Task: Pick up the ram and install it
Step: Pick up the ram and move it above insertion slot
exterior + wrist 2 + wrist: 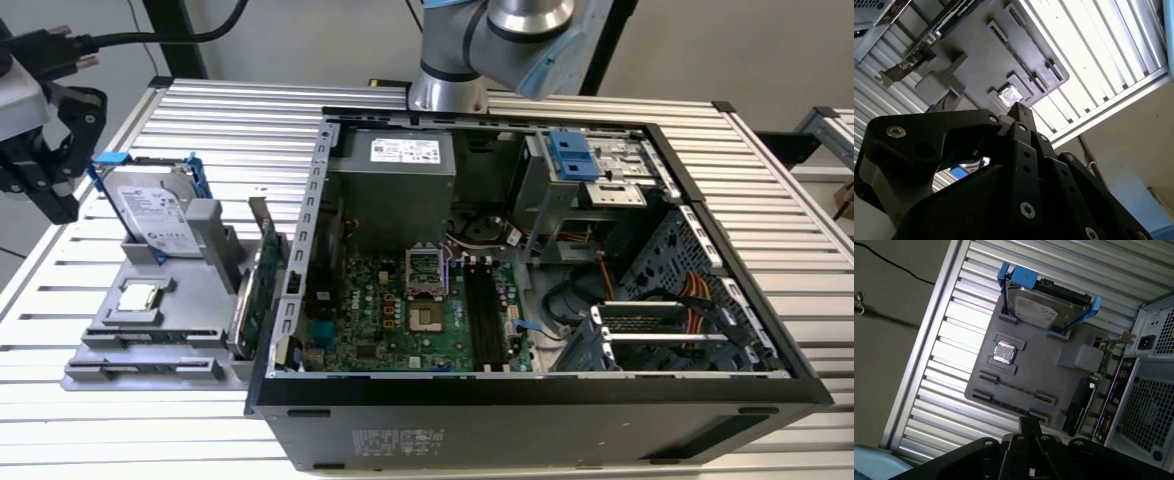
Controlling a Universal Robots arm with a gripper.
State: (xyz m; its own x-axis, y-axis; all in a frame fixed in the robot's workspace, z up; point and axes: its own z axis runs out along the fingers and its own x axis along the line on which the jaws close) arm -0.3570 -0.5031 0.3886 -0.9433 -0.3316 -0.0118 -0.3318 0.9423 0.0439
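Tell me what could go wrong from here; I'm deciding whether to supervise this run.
The ram sits edge-on, a thin line in the grey holder, so the gripper could grasp it off-centre. The processor chip lies just beside that slot and might get knocked. Cables in the case near the memory slots could snag.

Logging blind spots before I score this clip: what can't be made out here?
Ram: cannot be singled out; boards on the tray stand edge-on in the exterior view.
Memory slots: out of frame, both wrist views.
Part of the tray's edge: hidden behind the gripper, first wrist view.
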